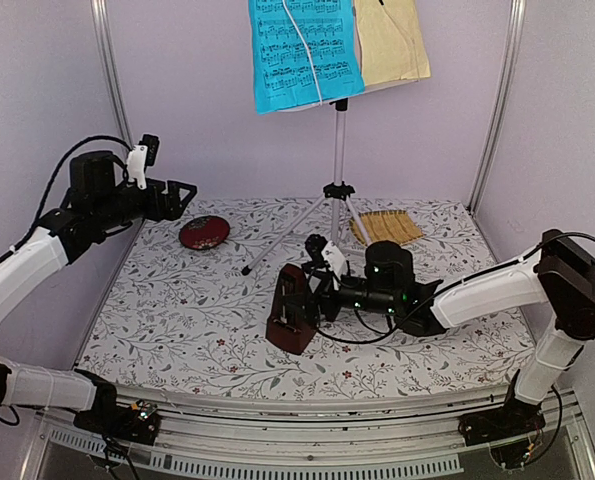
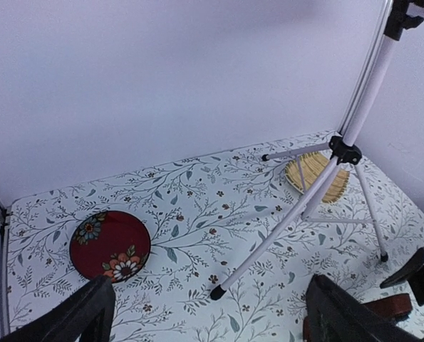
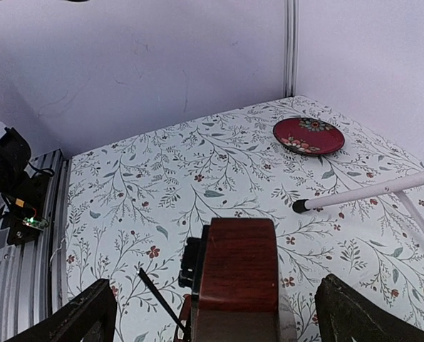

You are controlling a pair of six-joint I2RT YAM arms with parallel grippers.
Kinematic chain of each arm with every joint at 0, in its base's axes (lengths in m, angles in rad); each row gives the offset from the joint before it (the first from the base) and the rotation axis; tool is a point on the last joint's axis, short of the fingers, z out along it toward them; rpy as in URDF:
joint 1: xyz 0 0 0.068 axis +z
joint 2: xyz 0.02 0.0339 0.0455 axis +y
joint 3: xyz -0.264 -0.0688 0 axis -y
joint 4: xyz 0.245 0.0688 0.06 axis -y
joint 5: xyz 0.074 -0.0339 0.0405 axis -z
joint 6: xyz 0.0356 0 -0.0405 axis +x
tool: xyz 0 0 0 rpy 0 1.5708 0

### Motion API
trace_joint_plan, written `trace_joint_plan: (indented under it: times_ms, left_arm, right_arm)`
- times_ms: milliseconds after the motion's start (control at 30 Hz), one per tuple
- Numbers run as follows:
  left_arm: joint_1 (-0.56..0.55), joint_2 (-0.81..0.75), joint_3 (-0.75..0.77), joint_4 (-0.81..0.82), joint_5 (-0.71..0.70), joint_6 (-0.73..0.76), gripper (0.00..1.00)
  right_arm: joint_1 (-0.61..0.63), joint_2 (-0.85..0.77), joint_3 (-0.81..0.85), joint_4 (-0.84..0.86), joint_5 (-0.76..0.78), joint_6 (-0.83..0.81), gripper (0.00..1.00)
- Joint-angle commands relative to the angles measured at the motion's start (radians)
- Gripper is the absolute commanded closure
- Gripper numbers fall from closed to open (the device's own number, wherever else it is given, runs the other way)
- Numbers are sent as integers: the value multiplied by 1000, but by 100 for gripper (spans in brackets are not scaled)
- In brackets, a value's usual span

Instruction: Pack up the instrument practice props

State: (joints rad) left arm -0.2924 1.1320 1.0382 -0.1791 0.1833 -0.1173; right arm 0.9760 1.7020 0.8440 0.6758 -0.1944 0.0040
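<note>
I had the right gripper (image 3: 222, 317) low over the table (image 1: 177, 320), its fingers (image 3: 83, 317) spread as wide as they went, one on each side of the metronome (image 3: 234, 278) with clear gaps and no contact. The metronome (image 1: 292, 310) sat mid-table toward the near edge, just in front of a foot of the music stand (image 1: 338, 150).

It looked to be standing on its broad base, long axis near vertical and narrowing upward. A thin dark rod stuck out low on one side.

I judged it rigid, fairly heavy for its size, and smooth enough to squirt upward out of a pinch on the sloped faces. I would have gripped low across the wide part, clear of the rod.

The left gripper (image 1: 182, 195) hung high at the left with its fingers spread and empty.
</note>
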Motion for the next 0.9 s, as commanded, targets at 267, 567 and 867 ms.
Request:
trace_joint_plan:
  times_ms: [267,567,867]
  left_arm:
    - [3,-28,-16,11,25,25,4]
    - [4,-29,-17,12,31,25,4]
    - [4,-32,-18,12,33,25,4]
  right_arm:
    - [34,101,44,62,117,-42,0]
    - [56,102,48,67,158,-42,11]
    - [67,85,31,69,182,-36,27]
